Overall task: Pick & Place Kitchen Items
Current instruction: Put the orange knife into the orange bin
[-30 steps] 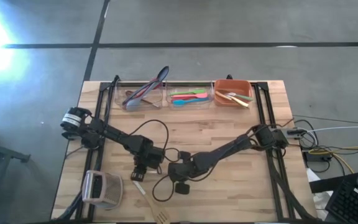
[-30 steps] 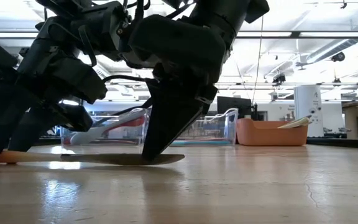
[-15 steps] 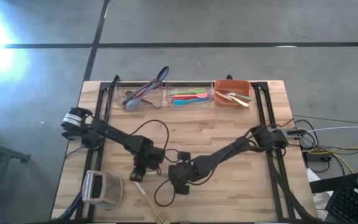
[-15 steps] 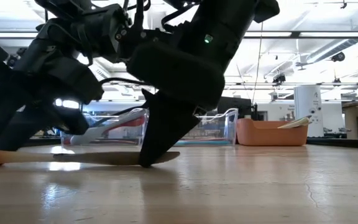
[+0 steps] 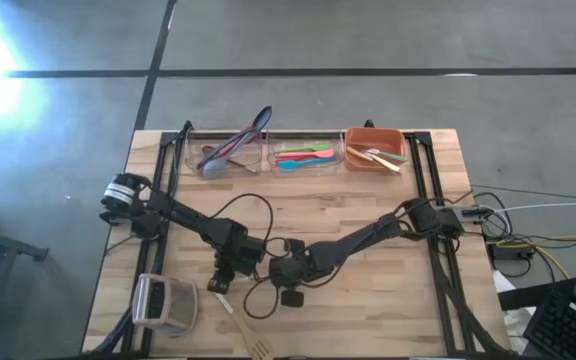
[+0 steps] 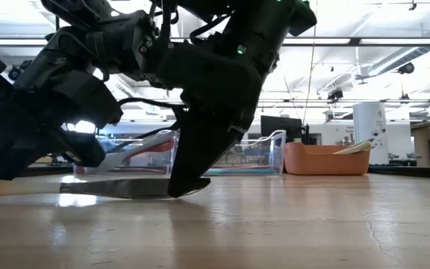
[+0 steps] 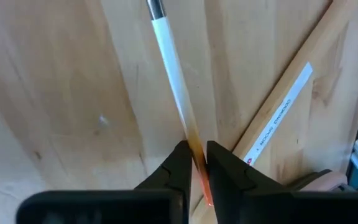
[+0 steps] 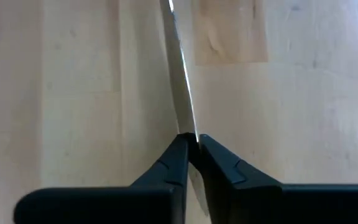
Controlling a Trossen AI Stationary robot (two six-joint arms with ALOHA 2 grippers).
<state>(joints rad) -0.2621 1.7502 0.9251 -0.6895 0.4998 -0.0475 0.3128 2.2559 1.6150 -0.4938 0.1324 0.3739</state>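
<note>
Both dark robot arms reach down low to the middle of the front half of the light wooden counter (image 5: 368,205). They meet over one long, thin utensil (image 7: 173,74) with a white handle, an orange end and a flat grey metal blade (image 6: 136,187), which is held with its blade turned up on edge.

The left gripper (image 7: 194,163) has its jaws pinched on the orange end of the handle. The right gripper (image 8: 191,149) has its jaws pinched on the thin metal blade. In the low view the blade tip still rests on the wood.

Just beside the handle lies a pale wooden spatula (image 7: 278,115) with a white label on it. A boxy pinkish-white thing (image 5: 163,303) sits near the front left corner.

Along the back edge stand three bins. The left clear bin (image 5: 230,155) holds dark and red utensils. The middle clear bin (image 5: 306,157) holds bright pink, green and teal spoons. The orange bin (image 5: 373,150) holds pale sticks.
</note>
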